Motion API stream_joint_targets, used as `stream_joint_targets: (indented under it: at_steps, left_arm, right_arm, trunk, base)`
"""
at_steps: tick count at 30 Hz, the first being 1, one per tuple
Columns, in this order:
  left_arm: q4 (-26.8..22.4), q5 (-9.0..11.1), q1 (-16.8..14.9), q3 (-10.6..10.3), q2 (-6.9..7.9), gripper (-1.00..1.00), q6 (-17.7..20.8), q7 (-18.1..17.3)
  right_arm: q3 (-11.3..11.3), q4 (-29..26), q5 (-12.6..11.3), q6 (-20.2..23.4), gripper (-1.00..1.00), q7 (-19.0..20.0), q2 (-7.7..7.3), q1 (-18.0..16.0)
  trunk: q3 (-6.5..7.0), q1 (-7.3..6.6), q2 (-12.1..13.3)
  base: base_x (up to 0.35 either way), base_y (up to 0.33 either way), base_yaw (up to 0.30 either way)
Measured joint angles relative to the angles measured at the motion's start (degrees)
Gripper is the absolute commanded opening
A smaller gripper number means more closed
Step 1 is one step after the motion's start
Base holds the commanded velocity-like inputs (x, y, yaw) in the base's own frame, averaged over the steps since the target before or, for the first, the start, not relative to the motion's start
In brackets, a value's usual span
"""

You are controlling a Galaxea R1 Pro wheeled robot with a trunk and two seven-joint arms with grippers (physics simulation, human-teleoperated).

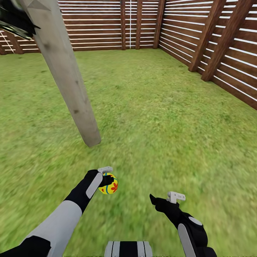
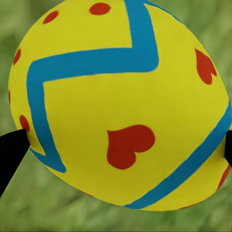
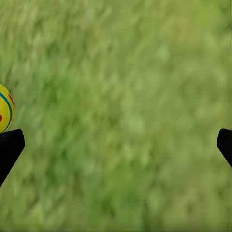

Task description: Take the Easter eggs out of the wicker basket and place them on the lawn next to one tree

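Nearest the robot, the right gripper (image 1: pixel 163 198) hangs over bare lawn (image 1: pixel 160 135) with its fingers spread wide and nothing between them; in the right wrist view its dark fingertips (image 3: pixel 9 147) sit at opposite edges of the grass. To its left, the left gripper (image 1: pixel 106 177) grips an Easter egg (image 1: pixel 109 184), yellow with blue zigzag bands and red marks, held just above the grass. The left wrist view shows that egg (image 2: pixel 121 104) close up, pinched between two black fingertips (image 2: pixel 10 147). Beyond the egg, the pale trunk of the tree (image 1: pixel 67 76) meets the lawn close by. Farther off, the brown slatted fence (image 1: pixel 107 25) closes the garden.
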Motion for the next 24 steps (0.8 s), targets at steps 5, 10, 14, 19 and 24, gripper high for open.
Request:
stream_joint_targets:
  at_steps: [5,10,14,19,24]
  left_arm:
    - [0.0,0.0,-0.03,0.0,0.0,-1.0,0.05,0.0]
    - [0.08,0.0,-0.04,0.0,0.0,-1.0,0.13,0.07]
    - [0.09,0.0,-0.04,0.0,0.0,-1.0,0.12,0.09]
    - [0.01,0.0,-0.03,0.0,0.0,-1.0,0.07,0.05]
    - [0.03,0.0,-0.02,0.0,0.0,-1.0,0.0,0.0]
  right_arm:
    - [0.01,0.0,0.0,0.01,1.0,0.0,0.0,0.0]
    - [0.0,0.0,0.01,0.02,1.0,-0.01,0.0,0.0]
    - [0.02,0.0,0.0,0.02,1.0,-0.01,0.0,0.0]
    - [0.06,0.0,0.0,0.05,1.0,-0.01,0.0,0.0]
    - [0.05,0.0,0.01,0.02,1.0,-0.01,0.0,0.0]
  trunk:
    - [-0.01,0.0,0.0]
    - [0.0,-0.03,0.0]
    - [0.0,-0.04,0.0]
    - [-0.01,-0.01,0.0]
    - [-0.66,0.08,-0.04]
  base:
    - [0.004,0.0,0.0]
    - [0.207,0.0,0.0]
    - [0.286,0.0,0.0]
    - [0.062,0.0,0.0]
    - [0.005,0.0,0.0]
